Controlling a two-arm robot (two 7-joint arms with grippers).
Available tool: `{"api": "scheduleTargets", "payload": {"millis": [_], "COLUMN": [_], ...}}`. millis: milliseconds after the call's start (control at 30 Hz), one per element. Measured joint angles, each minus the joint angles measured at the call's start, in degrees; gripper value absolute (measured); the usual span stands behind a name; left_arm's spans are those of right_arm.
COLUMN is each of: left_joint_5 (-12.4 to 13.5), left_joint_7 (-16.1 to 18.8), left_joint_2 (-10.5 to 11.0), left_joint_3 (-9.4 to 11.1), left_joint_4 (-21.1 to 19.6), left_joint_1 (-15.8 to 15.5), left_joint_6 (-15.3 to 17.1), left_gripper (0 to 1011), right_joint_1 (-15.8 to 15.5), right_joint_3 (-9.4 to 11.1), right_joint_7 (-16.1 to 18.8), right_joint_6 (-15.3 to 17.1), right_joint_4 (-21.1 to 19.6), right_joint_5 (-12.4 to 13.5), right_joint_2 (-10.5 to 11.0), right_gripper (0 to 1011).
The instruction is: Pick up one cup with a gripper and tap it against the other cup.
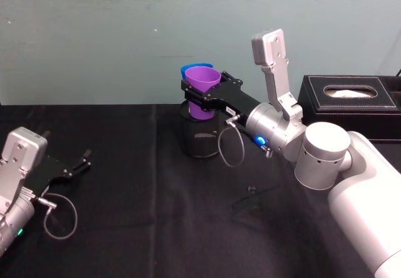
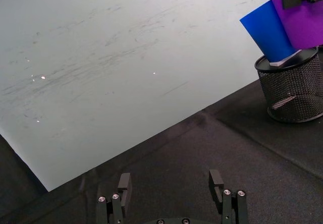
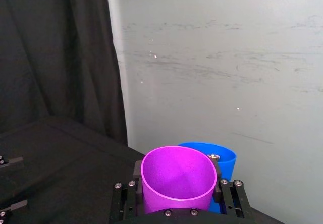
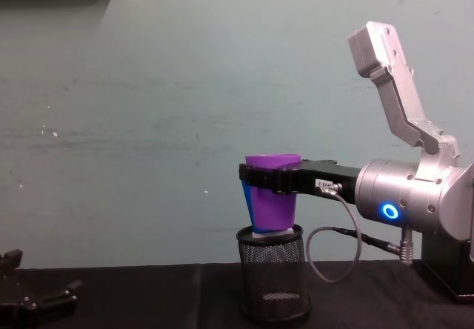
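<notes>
While my right arm reaches forward and to the left across the black table [image 1: 125, 165], my right pincer [image 1: 203, 96] is clamped on the purple cup [image 1: 202, 84], its flat black jaws pressing the cup's wall from both sides just under the rolled rim. I hold the cup upright in the air, toward the far middle of the table, directly above a black wire-mesh pen holder [image 1: 200, 134]. In the chest view the purple cup's base sits just at the holder's rim, and I cannot tell whether the two touch.

The blue cup [image 1: 188, 70] is right behind the purple one, on its far left side. Its lower end goes down to the mesh holder's rim, and it leans in the left wrist view. In the right wrist view the two rims sit side by side, so close that they appear to touch.

My left pincer [image 1: 80, 164] rests low over the near left of the table, well apart from the cups, with its fingers spread apart and nothing between them.

A black tissue box [image 1: 351, 102] stands at the far right of the table
</notes>
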Motion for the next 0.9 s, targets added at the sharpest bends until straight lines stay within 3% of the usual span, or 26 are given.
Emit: {"api": "scheduleTargets", "payload": {"millis": [667,900], "left_joint_5": [0.0,0.0], "left_joint_7": [0.0,0.0], "left_joint_2": [0.0,0.0], "left_joint_3": [0.0,0.0], "left_joint_4": [0.0,0.0], "left_joint_1": [0.0,0.0], "left_joint_6": [0.0,0.0], "left_gripper": [1000,1000], "right_joint_1": [-0.03,-3.48], "right_joint_3": [0.0,0.14], "right_joint_7": [0.03,1.12], "right_joint_6": [-0.11,-1.09], "right_joint_4": [-0.04,-4.44], "right_joint_5": [-0.01,0.39], "right_joint_2": [0.0,1.5], "right_gripper": [747,747]}}
